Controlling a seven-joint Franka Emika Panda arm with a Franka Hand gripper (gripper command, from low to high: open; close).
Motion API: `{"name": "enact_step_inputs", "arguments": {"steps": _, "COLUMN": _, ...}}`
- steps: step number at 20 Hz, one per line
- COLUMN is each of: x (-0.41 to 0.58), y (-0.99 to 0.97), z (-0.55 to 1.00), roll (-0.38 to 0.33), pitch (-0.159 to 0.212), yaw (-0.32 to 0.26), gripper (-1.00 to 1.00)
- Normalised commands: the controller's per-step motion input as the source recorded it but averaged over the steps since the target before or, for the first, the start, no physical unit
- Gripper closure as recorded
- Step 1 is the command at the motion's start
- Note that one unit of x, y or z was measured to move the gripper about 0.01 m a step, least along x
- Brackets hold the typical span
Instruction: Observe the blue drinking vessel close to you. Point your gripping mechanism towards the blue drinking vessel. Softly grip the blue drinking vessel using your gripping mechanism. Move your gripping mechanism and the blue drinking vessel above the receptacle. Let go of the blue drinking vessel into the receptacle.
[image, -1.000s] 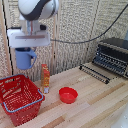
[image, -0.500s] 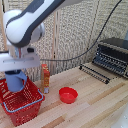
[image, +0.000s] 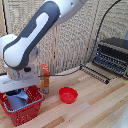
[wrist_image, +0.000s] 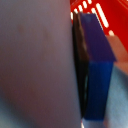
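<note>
- Tool sits low inside the red basket, at the exterior view's left edge of the worktop; the white head fills most of the basket mouth.
- Blue mug shows in the wrist view, a big blurred grey surface with a blue gripper finger pressed right up against it, red lattice behind it. In the exterior view the mug shows under the tool head, inside the basket, depth unclear.
- Tool state: the jaws are still clamped on the mug, as far as the close, blurred wrist view shows, though the exterior view hides the fingers.
- Risk: if the mug is released while off the basket floor, it drops, could tip and land on its side or knock the wall.
- Risk: tool head is near the basket rim; a lift that isn't straight up could catch the rim or the handle and drag or tip the light basket.
- Risk: orange bottle stands just beside the basket; a shoved basket or a swinging arm could topple it.
- Risk: mug handle may snag a finger on opening, so the mug comes back up with the tool.
- Red bowl is apart from the basket, low risk.
</note>
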Motion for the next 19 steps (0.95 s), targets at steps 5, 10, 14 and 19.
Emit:
{"name": "enact_step_inputs", "arguments": {"steps": 5, "x": 0.086, "y": 0.00, "z": -0.01, "roll": -0.015, "pitch": -0.114, "yaw": -0.007, "gripper": -1.00}}
{"name": "enact_step_inputs", "arguments": {"steps": 10, "x": 0.076, "y": -0.01, "z": 0.12, "roll": -0.001, "pitch": -0.048, "yaw": 0.000, "gripper": -1.00}}
{"name": "enact_step_inputs", "arguments": {"steps": 14, "x": 0.209, "y": -0.02, "z": 0.55, "roll": -0.002, "pitch": 0.038, "yaw": -0.013, "gripper": -1.00}}
{"name": "enact_step_inputs", "arguments": {"steps": 19, "x": 0.307, "y": 0.00, "z": 0.93, "roll": 0.000, "pitch": 0.099, "yaw": -0.019, "gripper": -1.00}}
